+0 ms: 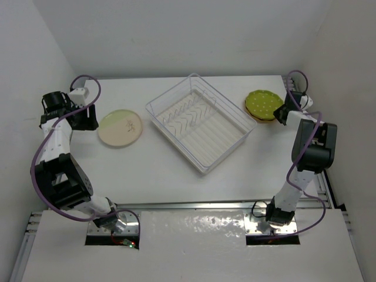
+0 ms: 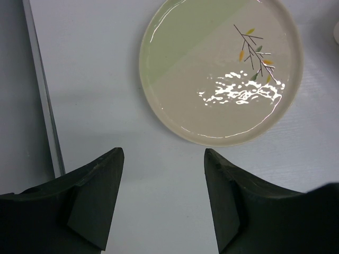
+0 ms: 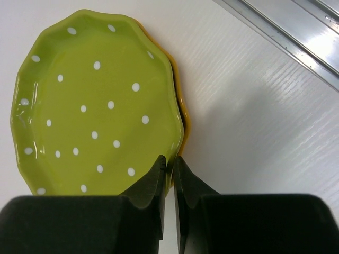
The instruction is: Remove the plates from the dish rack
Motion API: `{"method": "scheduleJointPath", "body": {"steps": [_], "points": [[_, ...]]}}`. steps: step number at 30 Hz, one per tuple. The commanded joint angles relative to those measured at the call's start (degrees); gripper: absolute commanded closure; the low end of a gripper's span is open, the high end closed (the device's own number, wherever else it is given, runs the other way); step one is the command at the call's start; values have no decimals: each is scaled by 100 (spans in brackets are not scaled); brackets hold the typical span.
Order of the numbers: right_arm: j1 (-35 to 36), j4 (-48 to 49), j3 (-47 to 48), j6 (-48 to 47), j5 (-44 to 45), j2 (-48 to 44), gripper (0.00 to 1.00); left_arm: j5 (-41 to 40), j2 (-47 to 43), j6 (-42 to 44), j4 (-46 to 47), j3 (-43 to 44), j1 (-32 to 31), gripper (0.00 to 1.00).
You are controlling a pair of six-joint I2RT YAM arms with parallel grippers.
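Note:
The white wire dish rack (image 1: 214, 141) stands mid-table with no plates in it. A pale green-and-cream plate (image 1: 120, 127) lies flat on the table to its left; it also shows in the left wrist view (image 2: 220, 69). My left gripper (image 1: 94, 117) (image 2: 163, 153) is open and empty just beside that plate's left edge. The olive-green dotted plate (image 1: 262, 104) (image 3: 95, 106) lies on the orange-yellow plate (image 3: 177, 84) right of the rack. My right gripper (image 1: 281, 113) (image 3: 170, 159) is shut on the olive-green plate's rim. The cream-and-pink plate is out of view.
White walls close in the table at the back and both sides. A metal rail (image 3: 286, 37) runs along the table's right edge, near my right gripper. A metal strip (image 2: 45, 95) borders the left edge.

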Motion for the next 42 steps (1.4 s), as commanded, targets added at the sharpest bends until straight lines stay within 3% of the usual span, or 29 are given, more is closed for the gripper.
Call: {"method": "scheduleJointPath", "body": {"steps": [1, 8, 20, 24, 26, 34, 38, 42], "points": [[11, 340, 228, -300, 144, 55, 91, 26, -22, 17, 173, 290, -68, 40], [11, 639, 245, -468, 117, 249, 100, 8, 40, 61, 138, 431, -60, 40], [11, 753, -36, -573, 275, -67, 99, -27, 22, 70, 112, 440, -60, 40], [11, 744, -106, -670, 442, -269, 81, -10, 57, 53, 147, 431, -60, 40], [11, 762, -124, -688, 504, -384, 66, -1, 66, 53, 147, 431, -68, 40], [11, 745, -123, -1083, 372, -586, 52, 34, 110, 44, 173, 431, -60, 40], [11, 762, -596, -1416, 398, -1269, 45, -27, 57, 44, 156, 431, -60, 40], [3, 885, -1370, -1619, 407, -2217, 31, -150, -66, 96, 173, 405, -51, 40]]}}
